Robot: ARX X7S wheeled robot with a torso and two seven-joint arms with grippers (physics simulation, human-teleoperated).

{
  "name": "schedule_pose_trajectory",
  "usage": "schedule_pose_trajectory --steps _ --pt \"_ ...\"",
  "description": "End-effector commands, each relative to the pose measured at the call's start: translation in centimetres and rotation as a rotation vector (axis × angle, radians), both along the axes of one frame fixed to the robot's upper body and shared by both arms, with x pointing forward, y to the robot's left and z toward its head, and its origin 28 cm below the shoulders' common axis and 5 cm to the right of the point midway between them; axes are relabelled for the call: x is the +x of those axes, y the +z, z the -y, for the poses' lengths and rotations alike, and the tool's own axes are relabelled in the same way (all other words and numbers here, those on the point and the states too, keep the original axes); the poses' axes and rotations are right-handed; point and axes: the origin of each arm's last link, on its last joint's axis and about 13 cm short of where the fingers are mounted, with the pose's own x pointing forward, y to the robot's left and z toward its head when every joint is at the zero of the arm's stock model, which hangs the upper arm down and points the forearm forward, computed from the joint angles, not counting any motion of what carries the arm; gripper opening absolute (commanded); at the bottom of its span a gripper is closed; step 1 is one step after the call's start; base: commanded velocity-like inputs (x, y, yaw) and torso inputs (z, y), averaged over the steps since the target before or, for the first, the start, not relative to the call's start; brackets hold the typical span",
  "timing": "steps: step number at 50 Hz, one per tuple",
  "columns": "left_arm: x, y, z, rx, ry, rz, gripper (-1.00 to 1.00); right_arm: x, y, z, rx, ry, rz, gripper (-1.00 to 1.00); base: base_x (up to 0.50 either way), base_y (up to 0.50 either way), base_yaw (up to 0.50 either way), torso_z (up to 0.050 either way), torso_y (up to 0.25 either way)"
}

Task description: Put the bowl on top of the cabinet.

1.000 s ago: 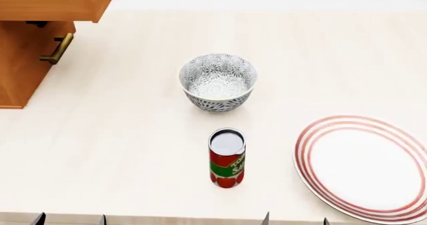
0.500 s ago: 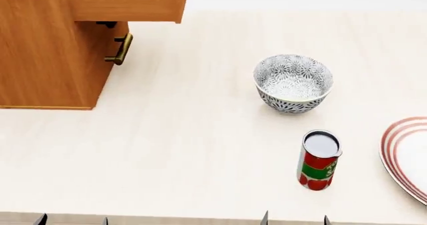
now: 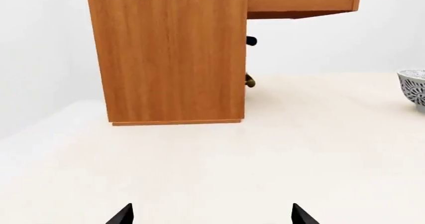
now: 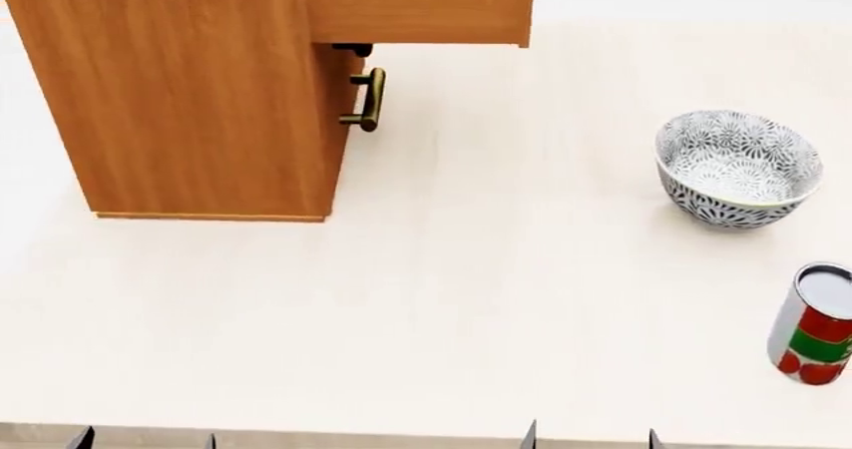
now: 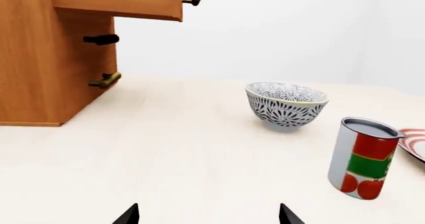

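In the left wrist view, the cabinet (image 3: pixel 176 55) is being shown at the left, and the left end effector (image 3: pixel 211 215) is being held open over the bare desk (image 3: pixel 265 159).

In the head view, the bowl (image 4: pixel 737 169) is being seen standing at the far right, well apart from the cabinet, near the can (image 4: pixel 812 324).

In the right wrist view, the right end effector (image 5: pixel 208 215) is being held open. The bowl is judged stiff, fragile and slippery; the rim is being advised for the hold. An open drawer (image 5: pixel 119 0) is overhanging the approach.

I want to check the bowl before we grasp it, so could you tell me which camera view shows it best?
The head view: the round white bowl with dark blue-grey floral pattern shows whole, rim and speckled inside included. The right wrist view shows it whole too, but side-on, with little of the inside. The left wrist view catches only a sliver at the picture's edge.
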Motion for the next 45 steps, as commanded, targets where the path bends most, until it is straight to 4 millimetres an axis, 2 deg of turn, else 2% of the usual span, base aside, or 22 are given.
schedule_pose_trajectory --steps 1,12,15,24,25,26,27,28,30,31,32,36,41,45 --pt "-0.1 0.0 0.1 0.007 -0.014 -0.001 1.00 0.0 0.0 0.0 -0.004 -0.002 0.001 1.00 0.00 0.50 0.00 0.000 0.000" --pt "0.0 0.0 0.1 0.004 -0.011 -0.001 1.00 0.1 0.0 0.0 -0.001 -0.006 -0.002 1.00 0.00 0.50 0.00 0.000 0.000" --pt "0.0 -0.1 0.1 0.004 -0.009 -0.003 1.00 0.3 -0.3 0.2 0.047 -0.038 -0.045 1.00 0.00 0.06 0.00 0.000 0.000" --pt "0.0 -0.1 0.1 0.010 -0.013 -0.005 1.00 0.6 -0.4 0.1 -0.002 -0.035 -0.079 1.00 0.00 0.00 0.00 0.000 0.000" --pt "0.4 0.1 0.0 -0.035 -0.050 -0.060 1.00 0.5 -0.1 0.1 0.096 -0.031 -0.130 1.00 0.00 0.00 0.00 0.000 0.000" --pt "0.9 0.2 -0.1 -0.078 -0.044 -0.119 1.00 0.6 0.2 0.1 0.113 -0.023 -0.140 1.00 0.00 0.00 0.00 0.000 0.000" --pt "1.4 0.7 -0.3 -0.094 -0.044 -0.181 1.00 0.6 0.9 0.1 0.088 -0.009 -0.146 1.00 0.00 0.00 0.00 0.000 0.000" --pt "1.4 1.7 -0.3 -0.078 -0.049 -0.137 1.00 0.5 2.8 0.1 0.047 -0.004 -0.133 1.00 0.00 0.00 0.00 0.000 0.000" --pt "0.7 5.1 -0.3 -0.014 -0.040 -0.040 1.00 0.1 5.3 0.3 0.042 0.017 -0.094 1.00 0.00 0.00 0.00 0.000 0.000" --pt "0.2 7.3 -0.4 -0.041 -0.048 -0.025 1.00 -0.2 7.4 0.5 0.032 0.029 -0.066 1.00 0.00 0.00 0.00 0.000 0.000" --pt "-0.1 8.0 -0.4 -0.040 -0.054 -0.019 1.00 -0.3 8.2 0.5 0.027 0.034 -0.059 1.00 0.00 0.00 0.00 0.000 0.000" --pt "-1.5 12.8 -0.5 -0.063 -0.069 0.037 1.00 -1.9 13.4 0.6 -0.014 0.062 0.023 1.00 0.00 0.00 0.00 0.000 0.000" --pt "-3.0 15.9 -0.7 -0.050 -0.070 0.132 1.00 -3.6 15.4 0.7 -0.028 0.055 0.078 1.00 0.00 0.00 0.00 0.000 0.000" --pt "-4.0 15.6 -0.7 -0.046 -0.083 0.131 1.00 -4.5 15.2 0.7 -0.005 0.056 0.093 1.00 0.00 0.00 0.00 0.000 0.000"
